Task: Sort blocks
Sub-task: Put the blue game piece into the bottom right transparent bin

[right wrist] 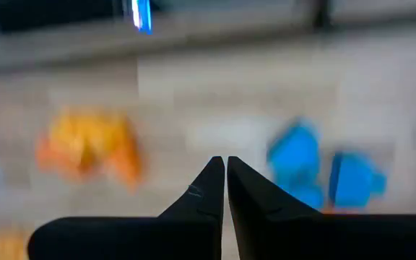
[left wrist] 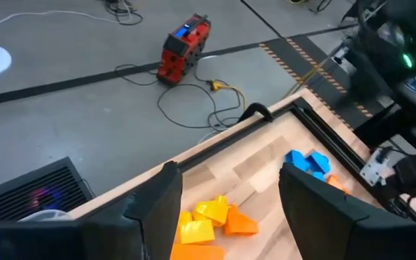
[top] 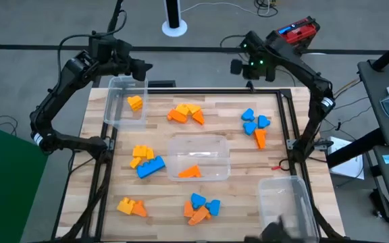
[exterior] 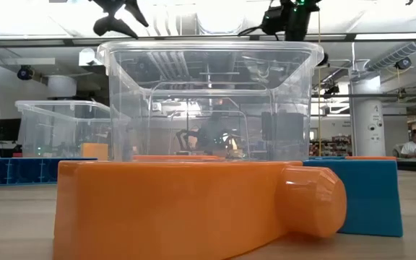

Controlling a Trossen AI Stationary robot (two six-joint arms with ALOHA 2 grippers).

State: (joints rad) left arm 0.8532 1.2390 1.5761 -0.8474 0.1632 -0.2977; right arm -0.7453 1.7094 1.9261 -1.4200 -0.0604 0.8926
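We find the left hand (left wrist: pixel 226 198) spread, empty, above the bench's (top: pixel 235 111) far edge; yellow and orange blocks (left wrist: pixel 211 220) lie just below it. The right hand (right wrist: pixel 225 180) is pressed together, blue blocks (right wrist: pixel 316 173) beneath.
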